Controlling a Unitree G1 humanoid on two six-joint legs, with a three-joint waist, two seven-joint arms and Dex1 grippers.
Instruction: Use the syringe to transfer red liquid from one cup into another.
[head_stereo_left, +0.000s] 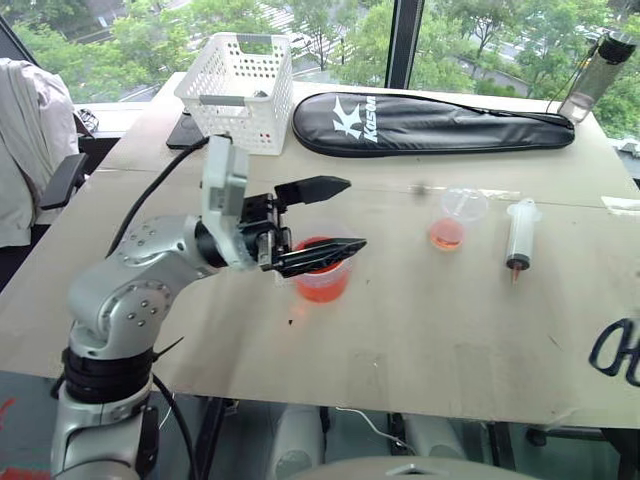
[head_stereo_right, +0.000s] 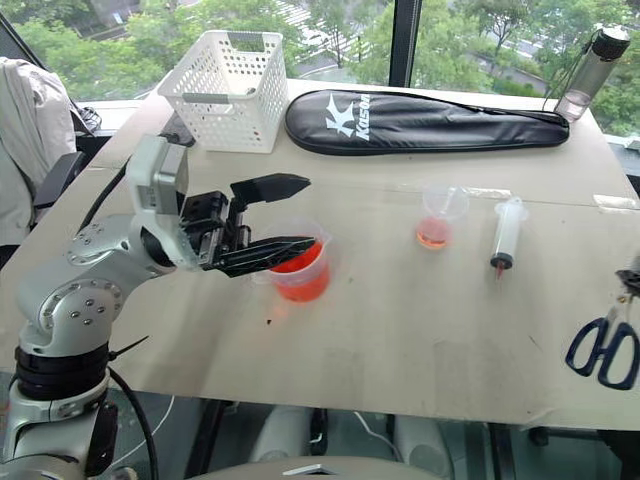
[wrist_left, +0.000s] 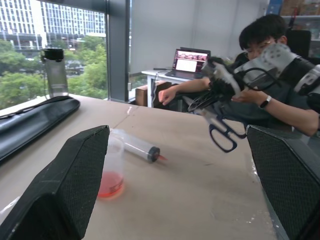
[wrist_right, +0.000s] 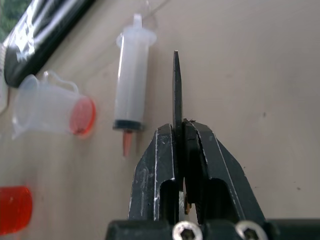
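The spouted beaker (head_stereo_left: 325, 282) of red liquid (head_stereo_left: 322, 285) stands mid-table. My left gripper (head_stereo_left: 356, 213) is open just above it, one finger crossing its rim. To the right is the small cup (head_stereo_left: 460, 215) with a little red liquid in its bottom. Beside it the syringe (head_stereo_left: 519, 235) lies flat on the table, red at its nozzle. My right gripper (wrist_right: 184, 125) is shut on the blades of dark-handled scissors (wrist_left: 222, 132), held over the table's right edge.
A white basket (head_stereo_left: 240, 90), a black racket bag (head_stereo_left: 430, 122) and a bottle (head_stereo_left: 600, 75) line the far side. A person (wrist_left: 270, 65) sits beyond the table's right end near a laptop (wrist_left: 189, 60).
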